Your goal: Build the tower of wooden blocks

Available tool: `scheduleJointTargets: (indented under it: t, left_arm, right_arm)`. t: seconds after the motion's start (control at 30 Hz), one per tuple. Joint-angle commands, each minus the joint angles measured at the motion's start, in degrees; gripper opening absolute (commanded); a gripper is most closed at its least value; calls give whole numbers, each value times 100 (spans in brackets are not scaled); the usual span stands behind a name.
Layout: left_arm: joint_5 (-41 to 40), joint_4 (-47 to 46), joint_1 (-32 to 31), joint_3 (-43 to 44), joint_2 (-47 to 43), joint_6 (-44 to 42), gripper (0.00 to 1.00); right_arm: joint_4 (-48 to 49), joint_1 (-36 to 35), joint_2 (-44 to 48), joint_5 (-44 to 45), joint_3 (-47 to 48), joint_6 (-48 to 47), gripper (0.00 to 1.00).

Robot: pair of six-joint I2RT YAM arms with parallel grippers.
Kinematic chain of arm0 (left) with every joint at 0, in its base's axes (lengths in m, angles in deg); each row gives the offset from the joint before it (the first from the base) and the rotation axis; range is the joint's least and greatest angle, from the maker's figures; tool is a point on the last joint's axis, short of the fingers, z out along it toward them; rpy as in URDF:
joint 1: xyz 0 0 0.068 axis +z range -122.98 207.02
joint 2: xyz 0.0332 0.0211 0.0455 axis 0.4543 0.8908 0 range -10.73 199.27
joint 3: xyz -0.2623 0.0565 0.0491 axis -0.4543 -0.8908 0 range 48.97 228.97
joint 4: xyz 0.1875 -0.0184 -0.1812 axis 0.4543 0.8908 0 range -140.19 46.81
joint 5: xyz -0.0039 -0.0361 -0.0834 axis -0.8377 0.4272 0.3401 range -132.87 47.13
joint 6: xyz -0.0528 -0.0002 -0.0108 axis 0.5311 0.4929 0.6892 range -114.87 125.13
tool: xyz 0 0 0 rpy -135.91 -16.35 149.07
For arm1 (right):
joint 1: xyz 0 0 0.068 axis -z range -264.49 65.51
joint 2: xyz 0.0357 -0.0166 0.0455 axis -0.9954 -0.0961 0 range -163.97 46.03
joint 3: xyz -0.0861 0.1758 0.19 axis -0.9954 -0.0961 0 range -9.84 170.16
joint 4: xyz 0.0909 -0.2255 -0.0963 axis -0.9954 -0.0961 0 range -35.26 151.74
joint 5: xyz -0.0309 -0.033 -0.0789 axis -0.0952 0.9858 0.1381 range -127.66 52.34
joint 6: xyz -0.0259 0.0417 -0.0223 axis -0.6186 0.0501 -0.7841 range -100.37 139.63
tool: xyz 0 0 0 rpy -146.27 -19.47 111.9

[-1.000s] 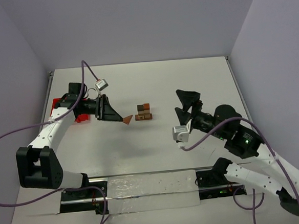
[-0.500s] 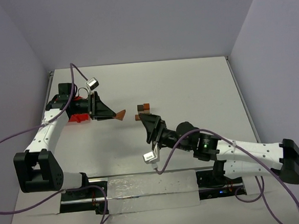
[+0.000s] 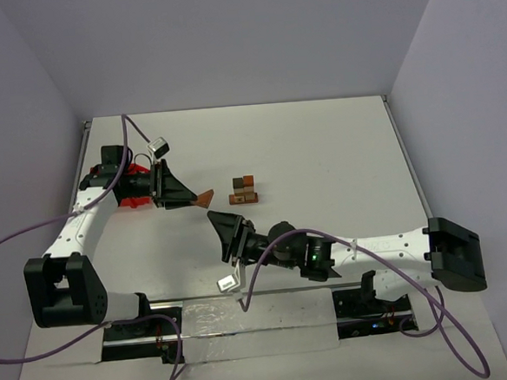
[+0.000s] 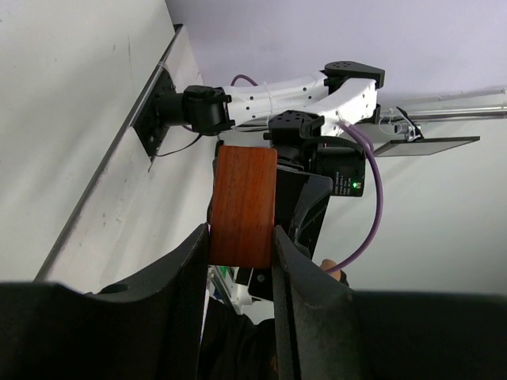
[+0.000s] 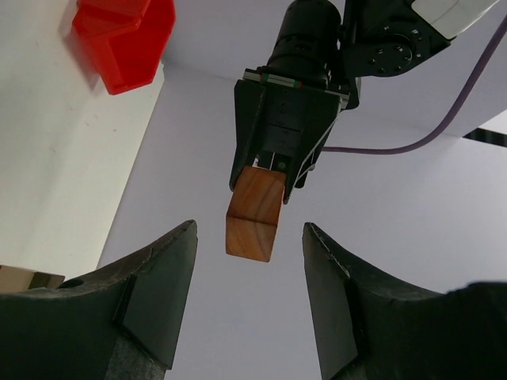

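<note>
The wood block tower (image 3: 243, 191) is a small stack of tan and brown blocks at mid-table. My left gripper (image 3: 193, 197) hovers to its left, shut on a reddish-brown wood block (image 3: 206, 197) that sticks out past its fingertips. In the left wrist view that block (image 4: 244, 206) is pinched between both pads of the left gripper (image 4: 242, 241). My right gripper (image 3: 222, 236) points up at it from the near side. In the right wrist view the block's (image 5: 255, 214) lower end hangs between the open fingers of the right gripper (image 5: 249, 227), with a gap on each side.
A red plastic bin (image 3: 131, 185) sits behind the left gripper near the table's left edge, also in the right wrist view as the red bin (image 5: 123, 36). The right arm (image 3: 371, 250) stretches low across the near part of the table.
The right arm swung from the right side across to the left, bringing its gripper under the held block, and its jaws narrowed. The left gripper drew back slightly to the left, block still held.
</note>
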Motion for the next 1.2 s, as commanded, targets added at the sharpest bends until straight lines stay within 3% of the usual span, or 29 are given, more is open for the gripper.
scheduleJointTargets:
  t: [0.0,0.67,0.97,1.17]
  left_arm:
    - [1276,-114,28,-38,-249,168,0]
    - [1276,-55,-146,-367,-700,235,0]
    - [1276,-204,-209,-421,-764,393,0]
    - [1285,-222,-209,-430,-807,428,0]
  right_arm:
    - [741,-32,-129,97,271,-220,64]
    - [657,-40,-424,89,533,-261,64]
    - [701,-32,-546,71,654,-305,55]
    - [728,-32,-467,87,567,-297,56]
